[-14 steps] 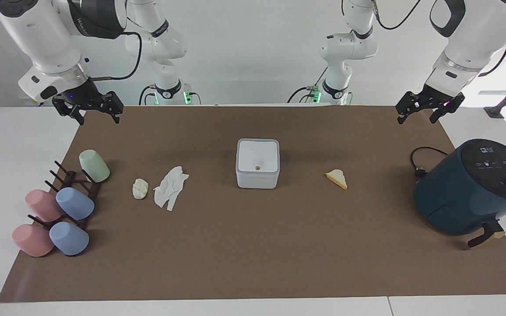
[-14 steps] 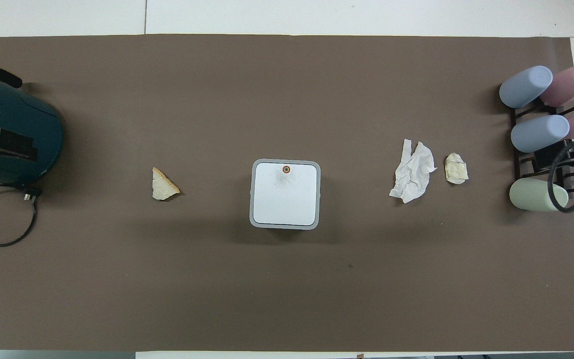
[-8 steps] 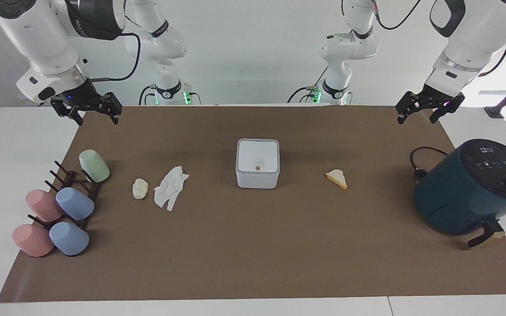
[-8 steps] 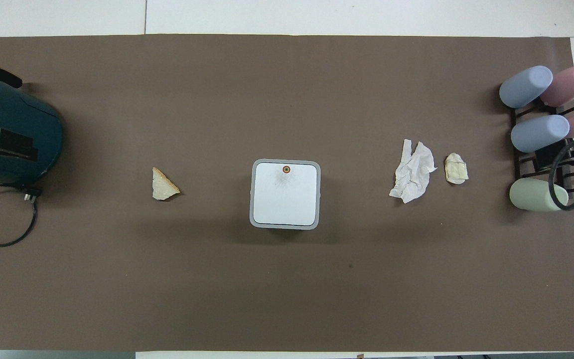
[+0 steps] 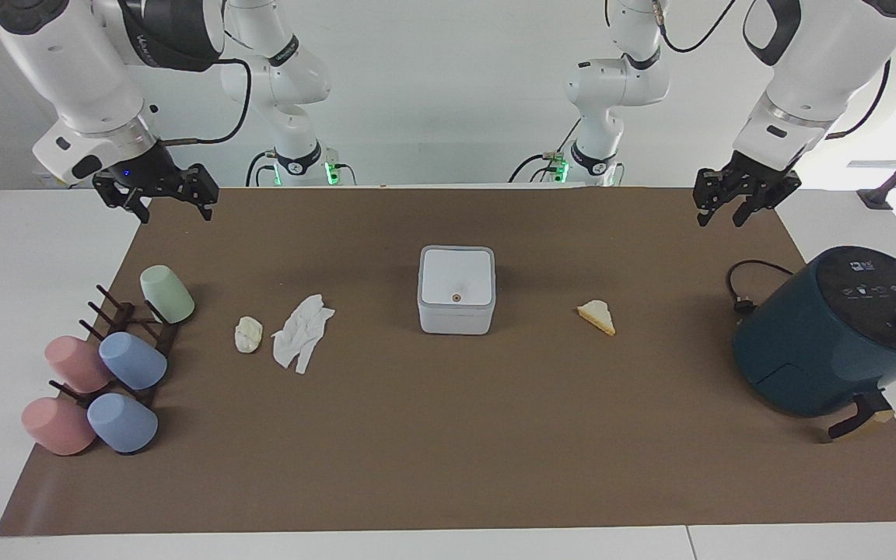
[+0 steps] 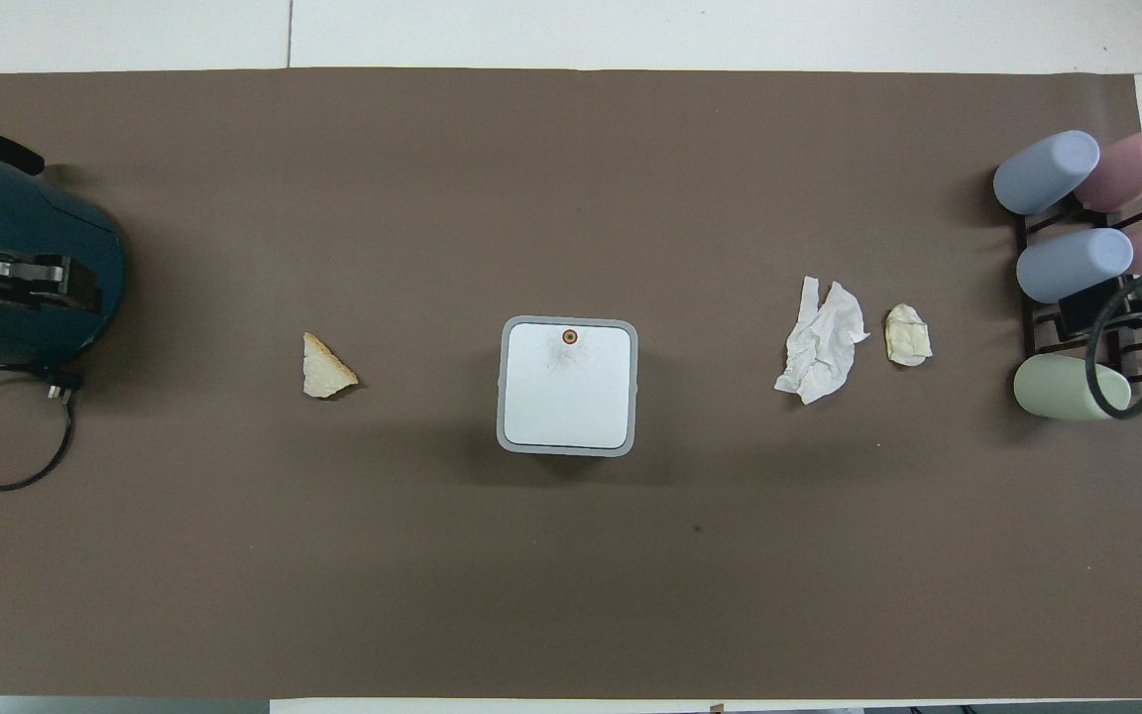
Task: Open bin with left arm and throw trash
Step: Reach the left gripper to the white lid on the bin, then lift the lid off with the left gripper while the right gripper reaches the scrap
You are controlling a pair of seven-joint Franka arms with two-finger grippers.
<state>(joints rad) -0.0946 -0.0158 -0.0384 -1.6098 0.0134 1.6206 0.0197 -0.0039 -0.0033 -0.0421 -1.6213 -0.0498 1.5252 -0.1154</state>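
1. We are seeing the small square white-grey plastic bin (image 5: pixel 456 290) sitting at the middle of the brown paper mat (image 5: pixel 448 451), its lid lying flat and shut.
2. The tiny orange-brown dot (image 5: pixel 456 297) on the lid is sitting at the edge farther from the robots, so the bin is facing away from them; being square, it is showing no long axis.
3. The tan wedge of bread (image 5: pixel 596 316) is lying beside the bin toward the left arm's end of the table, its long edge running slantwise.
4. The crumpled white tissue (image 5: pixel 302 332) and the cream doughy lump (image 5: pixel 248 334) are lying just beside each other toward the right arm's end, the tissue between the lump and the bin.
5. The left gripper (image 5: pixel 737 202) is hanging over the mat's corner nearest its base, apart from everything; its jaws are partly open, and we cannot tell whether they are moving.
6. The right gripper (image 5: pixel 157 196) is waiting over its own corner, jaws apart and empty.
7. The white table (image 5: pixel 28 264) is carrying the mat, a big dark teal air fryer (image 5: pixel 837 330) with a black cable (image 5: pixel 740 288) at the left arm's end, and pastel cups (image 5: pixel 106 373) on a dark wooden rack (image 5: pixel 133 327) at the right arm's end.
8. A plain white wall (image 5: pixel 448 85) is rising at the robots' backs.
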